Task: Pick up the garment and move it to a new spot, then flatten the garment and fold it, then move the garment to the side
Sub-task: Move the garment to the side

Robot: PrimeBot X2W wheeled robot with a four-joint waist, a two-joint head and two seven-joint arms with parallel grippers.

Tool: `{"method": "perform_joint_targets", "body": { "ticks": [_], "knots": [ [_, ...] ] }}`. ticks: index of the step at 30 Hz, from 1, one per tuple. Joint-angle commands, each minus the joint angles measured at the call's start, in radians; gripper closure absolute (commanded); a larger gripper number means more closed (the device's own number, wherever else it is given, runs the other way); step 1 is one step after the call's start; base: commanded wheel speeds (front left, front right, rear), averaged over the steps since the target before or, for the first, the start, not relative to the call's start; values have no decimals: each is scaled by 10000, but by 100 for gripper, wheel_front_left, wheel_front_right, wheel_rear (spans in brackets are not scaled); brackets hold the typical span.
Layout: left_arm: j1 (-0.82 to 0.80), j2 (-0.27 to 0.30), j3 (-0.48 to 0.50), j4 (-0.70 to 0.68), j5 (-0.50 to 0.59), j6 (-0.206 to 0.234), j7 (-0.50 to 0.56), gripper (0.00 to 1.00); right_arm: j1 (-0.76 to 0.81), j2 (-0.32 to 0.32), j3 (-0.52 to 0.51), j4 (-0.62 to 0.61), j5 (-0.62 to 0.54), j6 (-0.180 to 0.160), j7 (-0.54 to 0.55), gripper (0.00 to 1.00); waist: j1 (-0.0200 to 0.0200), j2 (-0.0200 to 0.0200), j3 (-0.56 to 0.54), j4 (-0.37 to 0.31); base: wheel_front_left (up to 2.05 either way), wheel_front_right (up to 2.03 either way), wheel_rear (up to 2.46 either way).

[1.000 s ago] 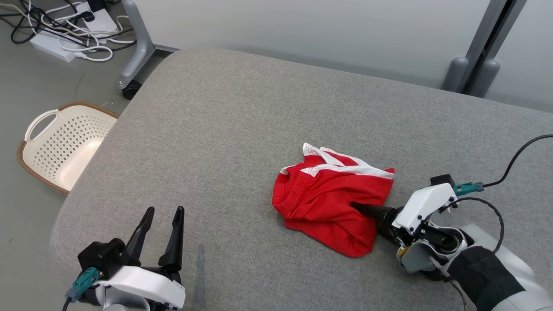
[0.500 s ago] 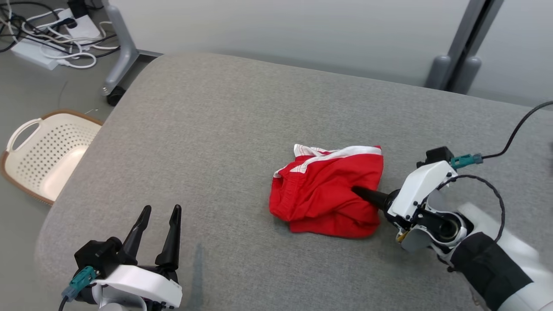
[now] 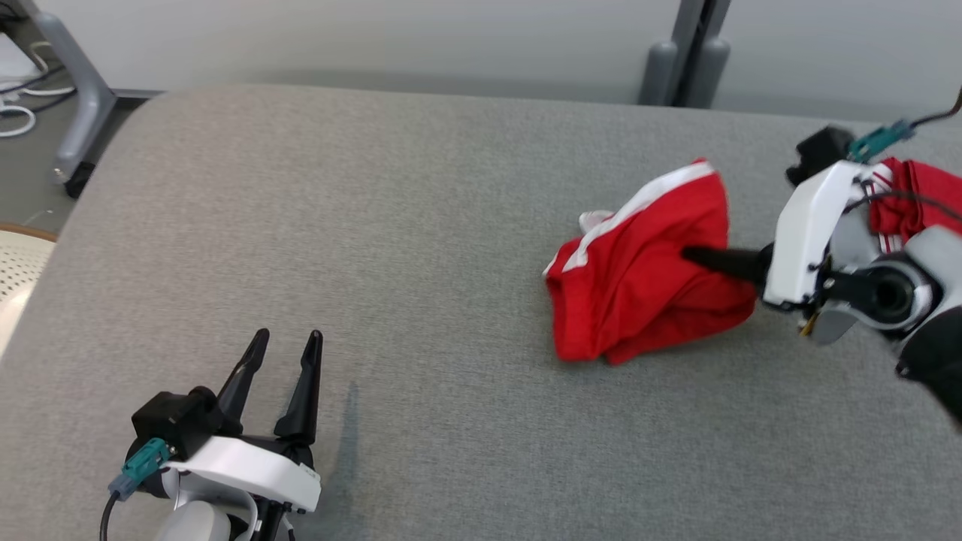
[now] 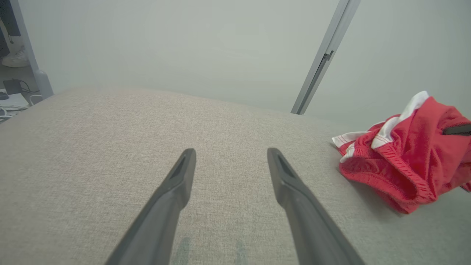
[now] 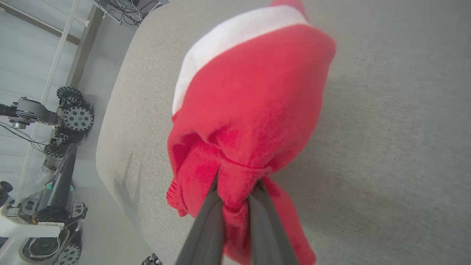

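Between the right pincer's (image 5: 237, 182) fingers a bunched fold of the red garment (image 3: 639, 293) is clamped, apparently for carrying low over the grey cushion (image 3: 376, 225). Well aside, the left pincer (image 3: 288, 338) rests, fingers apart.

The head camera looked down from up high at the grey cushion (image 3: 421, 188). The left wrist camera sat low, looking along the left gripper (image 4: 229, 152) across the cushion toward the wall (image 4: 184, 44). The right wrist camera was very close to the red garment (image 5: 254, 92). All three saw the cushion and the garment.
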Motion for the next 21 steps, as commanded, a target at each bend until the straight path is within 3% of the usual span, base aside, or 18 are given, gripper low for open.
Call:
{"method": "perform_joint_targets", "body": {
  "ticks": [1, 12, 21],
  "knots": [
    [-195, 92, -18, -30, -64, -17, 3, 0, -344, -251, -3, -151, -170, 26, 161, 100, 0, 0, 408, -371, 0, 0, 0],
    [-871, 203, -202, -148, -154, -17, 3, 0, -1828, -2175, -39, -250, -1308, 25, 1098, 100, 0, 0, 1532, -811, 0, 0, 0],
    [-1185, 481, -147, -234, -151, -17, 3, 0, -2387, -2981, -364, 151, -2155, 25, 1194, 100, 0, 0, 2122, -1213, 0, 0, 0]
  ]
}}
